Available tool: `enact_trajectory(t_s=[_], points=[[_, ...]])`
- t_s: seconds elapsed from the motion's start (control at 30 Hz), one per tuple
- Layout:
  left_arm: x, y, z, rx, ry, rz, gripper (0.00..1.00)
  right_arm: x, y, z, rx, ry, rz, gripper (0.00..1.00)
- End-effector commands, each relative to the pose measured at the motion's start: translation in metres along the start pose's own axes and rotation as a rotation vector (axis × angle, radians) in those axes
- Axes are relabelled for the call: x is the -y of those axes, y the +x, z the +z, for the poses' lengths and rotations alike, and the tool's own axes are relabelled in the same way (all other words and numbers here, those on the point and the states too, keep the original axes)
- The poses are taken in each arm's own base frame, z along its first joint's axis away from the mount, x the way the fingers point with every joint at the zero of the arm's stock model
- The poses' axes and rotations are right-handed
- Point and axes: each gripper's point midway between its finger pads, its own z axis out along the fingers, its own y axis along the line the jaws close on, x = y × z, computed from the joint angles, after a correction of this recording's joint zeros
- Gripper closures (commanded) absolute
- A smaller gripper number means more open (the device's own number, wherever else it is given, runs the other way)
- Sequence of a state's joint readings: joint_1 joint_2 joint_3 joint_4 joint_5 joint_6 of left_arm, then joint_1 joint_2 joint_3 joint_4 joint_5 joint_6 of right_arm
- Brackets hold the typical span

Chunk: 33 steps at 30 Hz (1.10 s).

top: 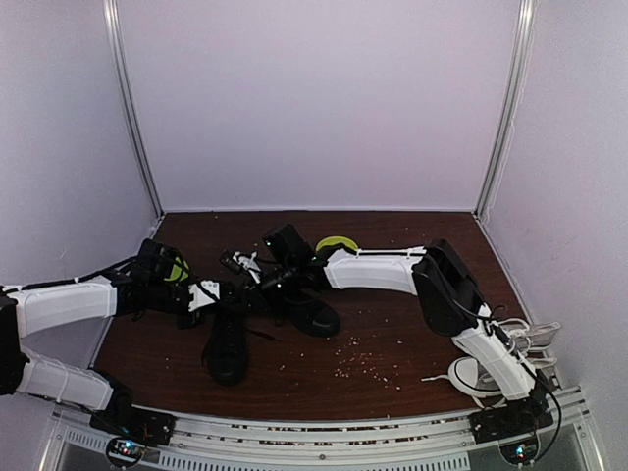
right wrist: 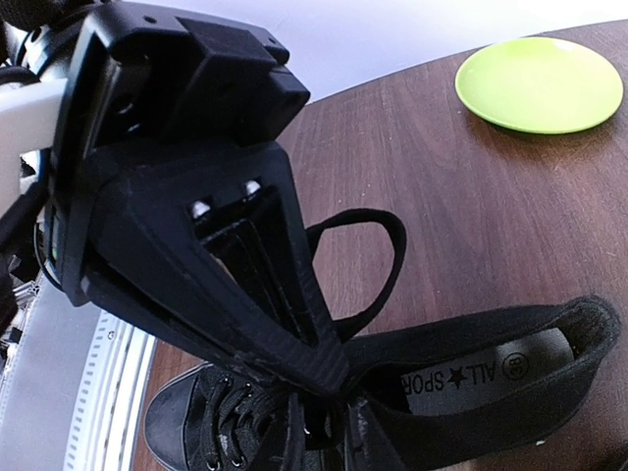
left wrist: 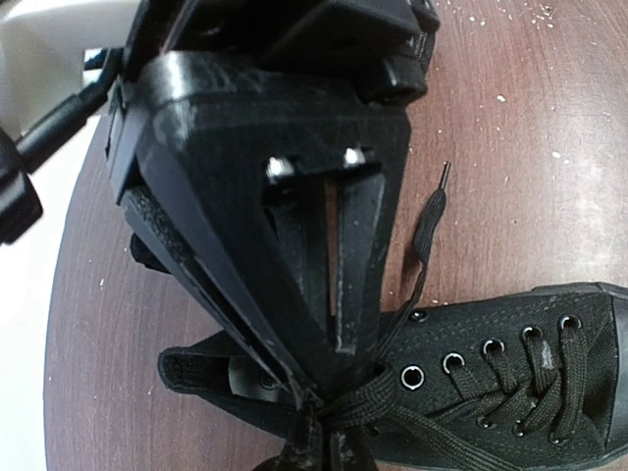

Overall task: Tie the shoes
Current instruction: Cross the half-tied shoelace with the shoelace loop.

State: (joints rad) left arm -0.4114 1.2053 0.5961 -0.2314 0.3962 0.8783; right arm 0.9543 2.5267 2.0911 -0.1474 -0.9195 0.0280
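Two black shoes (top: 227, 348) lying mid-table between the arms, left gripper (left wrist: 310, 394) pinching tight on a bunched lace (left wrist: 378, 395) beside the top eyelets, right gripper (right wrist: 327, 377) clamping a lace loop (right wrist: 381, 243) above a shoe's opening, green plate (right wrist: 540, 83) sitting farther back.

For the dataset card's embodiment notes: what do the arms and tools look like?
Left arm and right arm: white link shells, black joints, black cables alongside. Left tool and right tool: matte black wedge bodies tapering to two flat fingers, two silver screw heads each. No markings visible.
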Motion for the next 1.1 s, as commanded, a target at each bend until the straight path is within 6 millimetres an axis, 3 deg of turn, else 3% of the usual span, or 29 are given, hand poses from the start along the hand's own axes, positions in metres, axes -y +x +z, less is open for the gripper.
enact_trajectory(t_s=[0.0, 0.37, 0.63, 0.87, 1.07], points=[[-0.008, -0.007, -0.002, 0.035, -0.034, 0.0, 1.0, 0.005, 0.004, 0.01, -0.01, 0.017, -0.011, 0.83], [-0.006, -0.008, -0.001, 0.042, -0.022, -0.005, 1.0, -0.007, -0.006, 0.018, 0.02, -0.006, -0.05, 0.74], [-0.004, -0.009, -0.002, 0.048, -0.011, -0.003, 1.0, -0.003, -0.02, 0.002, 0.055, 0.064, -0.056, 0.98], [-0.002, -0.008, -0.002, 0.043, 0.004, 0.001, 1.0, 0.004, -0.025, -0.024, 0.087, 0.115, -0.036, 1.0], [0.002, -0.007, -0.002, 0.037, 0.023, 0.002, 1.0, 0.0, -0.032, -0.03, 0.107, 0.093, -0.021, 0.98]])
